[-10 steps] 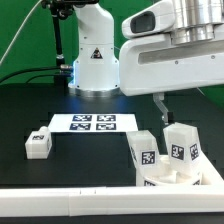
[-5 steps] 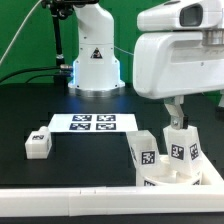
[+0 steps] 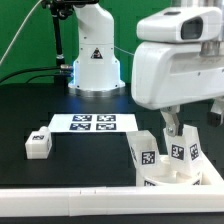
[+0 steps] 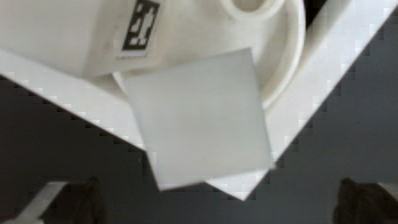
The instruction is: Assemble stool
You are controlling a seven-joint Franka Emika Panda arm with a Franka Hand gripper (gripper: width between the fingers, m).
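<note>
The stool's round white seat [image 3: 168, 178] lies at the front, on the exterior view's right. Two tagged white legs stand on it, one [image 3: 145, 152] leaning, the other [image 3: 182, 148] upright. A third leg [image 3: 38, 144] lies loose on the black table on the exterior view's left. My gripper [image 3: 192, 120] hangs just above the upright leg, open and empty, with two dark fingers [image 3: 169, 122] showing. In the wrist view the fingertips [image 4: 54, 203] stand far apart, with my gripper [image 4: 214, 205] empty. A plain white leg face [image 4: 199, 120] and the seat's curved rim [image 4: 288, 70] lie beyond them.
The marker board [image 3: 93, 123] lies flat mid-table. A long white bar [image 3: 70, 190] runs along the front edge beside the seat. The robot base [image 3: 95, 60] stands at the back, with cables on the exterior view's left.
The arm has turned the gripper in place over the seat. The gripper fingers are still just above the upright leg. The stool parts have not moved.
</note>
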